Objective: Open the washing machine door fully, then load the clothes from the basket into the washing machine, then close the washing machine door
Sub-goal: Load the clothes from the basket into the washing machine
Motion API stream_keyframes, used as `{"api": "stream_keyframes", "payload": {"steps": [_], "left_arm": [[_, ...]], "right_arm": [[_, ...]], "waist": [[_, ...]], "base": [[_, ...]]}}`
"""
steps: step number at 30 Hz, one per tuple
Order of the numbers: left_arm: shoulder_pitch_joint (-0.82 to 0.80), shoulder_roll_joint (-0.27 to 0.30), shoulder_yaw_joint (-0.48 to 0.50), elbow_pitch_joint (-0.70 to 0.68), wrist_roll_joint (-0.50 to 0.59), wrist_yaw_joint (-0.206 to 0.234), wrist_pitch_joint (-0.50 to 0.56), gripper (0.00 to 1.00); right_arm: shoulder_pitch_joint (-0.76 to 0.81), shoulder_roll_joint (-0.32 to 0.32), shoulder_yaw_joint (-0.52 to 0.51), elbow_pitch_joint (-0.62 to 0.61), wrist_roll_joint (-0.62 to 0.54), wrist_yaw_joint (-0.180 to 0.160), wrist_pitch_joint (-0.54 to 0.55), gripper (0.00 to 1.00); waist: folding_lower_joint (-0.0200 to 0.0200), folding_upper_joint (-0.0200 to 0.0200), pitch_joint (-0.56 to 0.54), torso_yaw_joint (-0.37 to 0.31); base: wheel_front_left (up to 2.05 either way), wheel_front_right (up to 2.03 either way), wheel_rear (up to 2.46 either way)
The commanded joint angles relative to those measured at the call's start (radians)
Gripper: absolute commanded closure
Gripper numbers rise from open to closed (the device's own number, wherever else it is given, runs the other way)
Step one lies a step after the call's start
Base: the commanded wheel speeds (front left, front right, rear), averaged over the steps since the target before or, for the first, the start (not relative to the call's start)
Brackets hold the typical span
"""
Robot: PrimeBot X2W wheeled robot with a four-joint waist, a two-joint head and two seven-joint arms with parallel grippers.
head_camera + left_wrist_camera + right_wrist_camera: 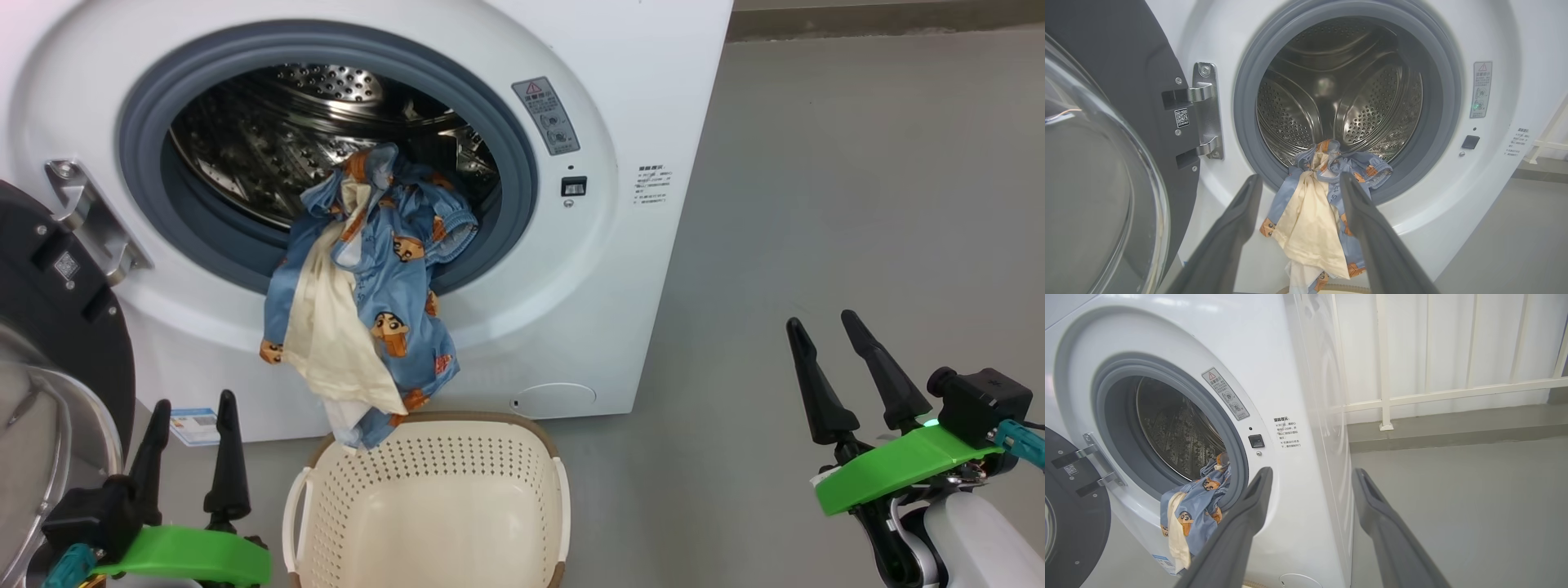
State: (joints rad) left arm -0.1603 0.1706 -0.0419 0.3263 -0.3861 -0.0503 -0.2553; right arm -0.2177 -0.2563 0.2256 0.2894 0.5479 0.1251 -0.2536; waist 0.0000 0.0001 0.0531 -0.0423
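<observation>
The white washing machine (645,98) stands with its black glass-bowled door (57,327) swung wide to the left. The clothes (367,286), blue bear-print fabric with a cream piece, hang half out of the drum over the grey gasket (522,188), their lower end dangling to the basket's rim. The cream basket (424,498) sits on the floor below and looks empty. My left gripper (192,408) is open at the lower left, apart from the cloth. My right gripper (824,322) is open at the lower right, over bare floor. The clothes (1310,212) and door (1094,163) also appear in the left wrist view.
Grey floor (857,180) stretches to the right of the machine. A white railing (1384,404) runs along the wall behind it. A blue label sticker (194,425) sits low on the machine's front, near my left fingers.
</observation>
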Motion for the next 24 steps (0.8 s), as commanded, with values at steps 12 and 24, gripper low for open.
{"api": "stream_keyframes", "payload": {"steps": [12, 24], "left_arm": [[-0.036, 0.026, 0.014, 0.021, -0.023, -0.001, 0.035, 0.00], [-0.171, 0.038, -0.014, 0.230, -0.067, -0.044, 0.085, 0.00]], "right_arm": [[-0.031, -0.004, 0.016, -0.033, -0.001, 0.006, -0.008, 0.00], [-0.073, 0.015, 0.008, -0.049, -0.017, 0.006, -0.008, 0.00]], "waist": [[0.0000, -0.0001, 0.028, -0.024], [0.0000, -0.0001, 0.141, -0.091]], "base": [[0.00, 0.00, 0.00], [0.00, 0.00, 0.00]]}}
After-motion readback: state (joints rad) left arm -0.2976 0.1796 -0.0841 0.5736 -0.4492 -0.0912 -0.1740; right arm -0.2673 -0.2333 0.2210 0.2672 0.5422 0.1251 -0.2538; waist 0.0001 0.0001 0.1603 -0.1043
